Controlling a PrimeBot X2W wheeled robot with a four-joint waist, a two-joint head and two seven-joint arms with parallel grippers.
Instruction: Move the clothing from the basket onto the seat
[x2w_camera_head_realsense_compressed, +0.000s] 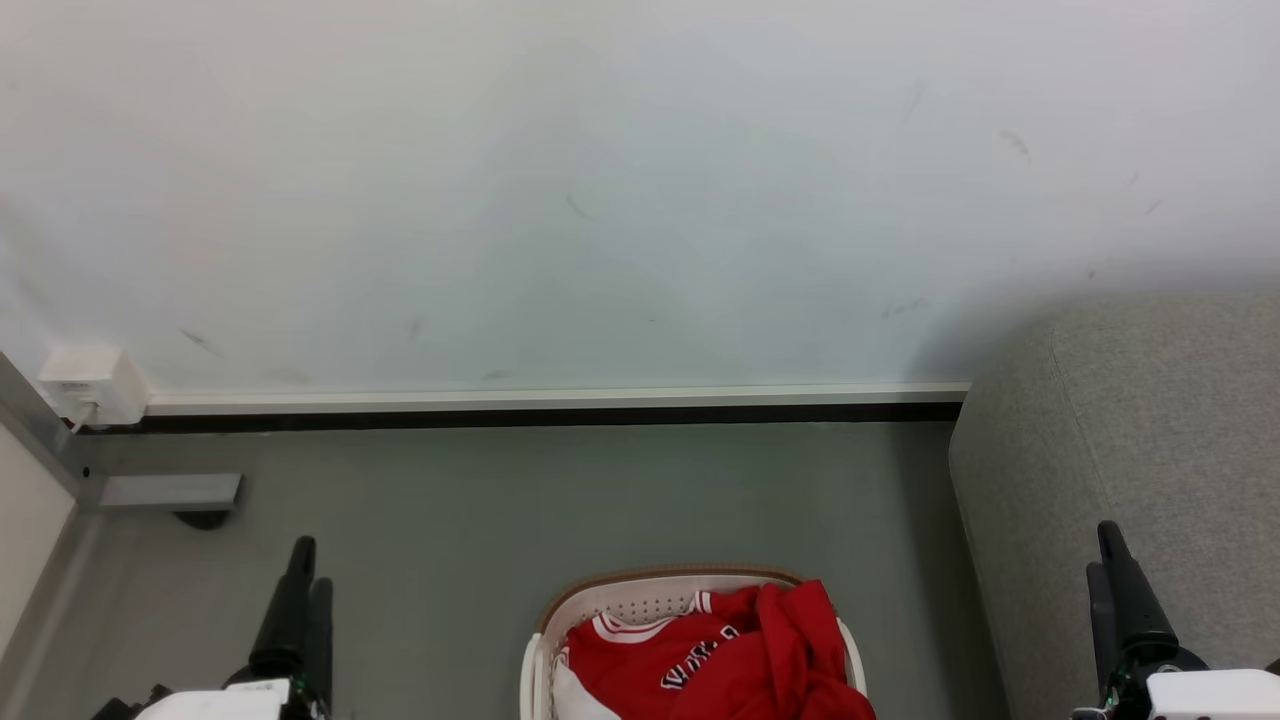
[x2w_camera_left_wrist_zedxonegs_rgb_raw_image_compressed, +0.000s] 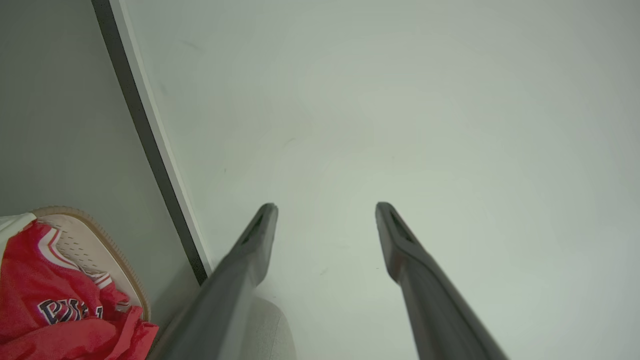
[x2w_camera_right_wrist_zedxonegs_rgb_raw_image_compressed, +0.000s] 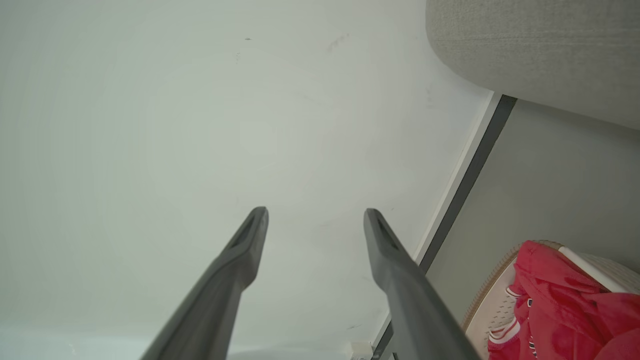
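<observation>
The red clothing (x2w_camera_head_realsense_compressed: 740, 650) lies bunched up inside the basket (x2w_camera_head_realsense_compressed: 640, 598), low in the middle of the head view. One piece has black-and-white letters on it. The basket stands on the grey floor (x2w_camera_head_realsense_compressed: 500, 520), a little way from the white wall (x2w_camera_head_realsense_compressed: 600, 200). The big grey seat (x2w_camera_head_realsense_compressed: 1130, 450) is to the right of the basket and does not touch it. The left tool (x2w_camera_head_realsense_compressed: 310, 565) is off to the basket's left. The right tool (x2w_camera_head_realsense_compressed: 1102, 548) is in front of the seat. Both tools have their two fingers spread apart and grip nothing.
</observation>
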